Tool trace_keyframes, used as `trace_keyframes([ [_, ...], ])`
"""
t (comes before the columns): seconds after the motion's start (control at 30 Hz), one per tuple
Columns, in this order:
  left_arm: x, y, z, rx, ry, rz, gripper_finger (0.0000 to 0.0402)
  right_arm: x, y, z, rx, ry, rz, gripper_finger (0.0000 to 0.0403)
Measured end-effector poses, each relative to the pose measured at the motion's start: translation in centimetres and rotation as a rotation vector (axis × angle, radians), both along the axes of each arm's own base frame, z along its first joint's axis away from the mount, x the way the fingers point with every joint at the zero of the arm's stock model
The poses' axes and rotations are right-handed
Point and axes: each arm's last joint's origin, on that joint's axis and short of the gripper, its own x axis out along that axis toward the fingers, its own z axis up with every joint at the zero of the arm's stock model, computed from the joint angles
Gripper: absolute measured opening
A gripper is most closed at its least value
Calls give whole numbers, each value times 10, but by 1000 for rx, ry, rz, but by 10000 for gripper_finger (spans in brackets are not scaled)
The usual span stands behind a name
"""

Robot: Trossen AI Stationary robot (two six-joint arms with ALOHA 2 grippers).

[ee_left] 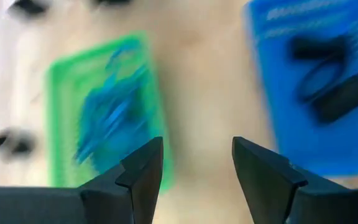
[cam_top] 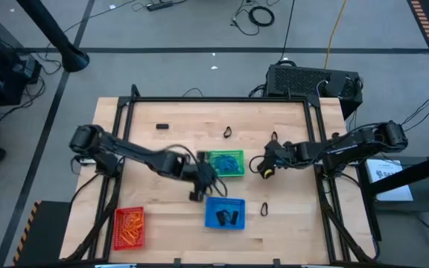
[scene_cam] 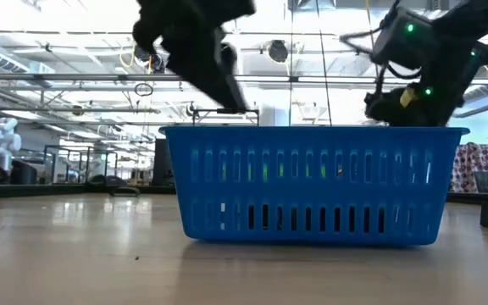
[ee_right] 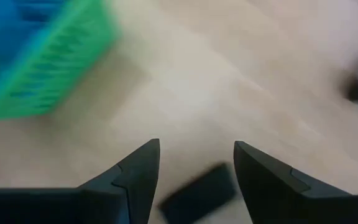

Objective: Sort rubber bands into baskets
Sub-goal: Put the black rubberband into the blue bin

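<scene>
- Three baskets sit on the wooden table (cam_top: 281, 223): the green basket (cam_top: 227, 163) in the middle with blue rubber bands (ee_left: 107, 118) inside, the blue basket (cam_top: 224, 213) nearer the front with black rubber bands (cam_top: 227, 217) inside, and the red basket (cam_top: 129, 227) at the front left with orange rubber bands (cam_top: 131, 225).
- A few loose black bands (cam_top: 228, 133) lie apart on the wood.
- One thing could go wrong, I think: a band is thin and flat, so the fingers might close on nothing, or bump a basket and push it.
- The left gripper (ee_left: 197, 171) hangs over the bare wood between the green and blue baskets, half open, holding nothing.
- The right gripper (ee_right: 196, 171) is just right of the green basket, half open and empty, with a small black thing (ee_right: 197, 191) on the wood below it.
</scene>
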Motion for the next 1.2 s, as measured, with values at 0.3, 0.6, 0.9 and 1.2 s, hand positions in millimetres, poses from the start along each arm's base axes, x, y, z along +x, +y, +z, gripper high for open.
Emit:
trace_keyframes([
  [0.3, -58, 55, 3, 5, -49, 222, 200, -7, -4, -3, 57, 26, -181, 199],
  [0.6, -105, 67, -34, 10, -406, 331, 200, -4, 3, -15, 116, 64, -250, 199],
  [0.9, -126, 75, -52, 38, -725, 568, 200, 4, 10, -23, 157, 59, -218, 166],
  [1.2, -133, 70, -68, -22, -687, 552, 200, 8, 9, -12, 149, 33, -113, 12],
])
